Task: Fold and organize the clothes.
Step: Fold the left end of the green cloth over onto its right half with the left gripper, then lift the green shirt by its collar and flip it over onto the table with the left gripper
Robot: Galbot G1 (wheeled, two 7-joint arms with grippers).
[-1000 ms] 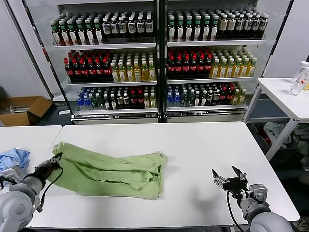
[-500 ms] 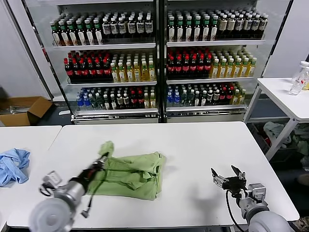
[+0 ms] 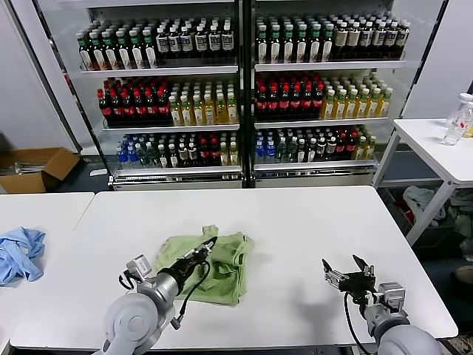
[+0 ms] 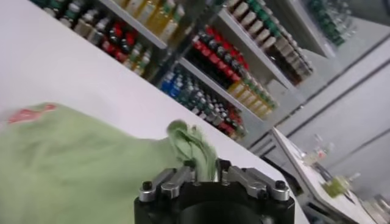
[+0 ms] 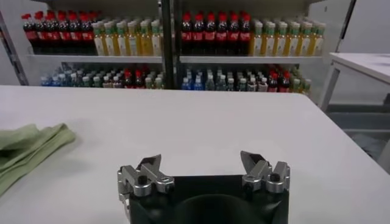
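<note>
a green shirt (image 3: 211, 260) lies bunched and partly folded on the white surface (image 3: 310, 229). the left tool (image 3: 208, 245) is over its middle, pinching a fold. the right tool (image 3: 347, 272), jaws apart, waits empty, near right. folding looks midway; squaring up remains.

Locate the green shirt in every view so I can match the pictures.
Head view: shirt lies folded on the white table, left of centre, the left gripper over it.
Left wrist view: shirt fills the lower left, a bunch at the fingers.
Right wrist view: only its edge shows at the left.
Shared landmark: the drinks cooler behind the table.
</note>
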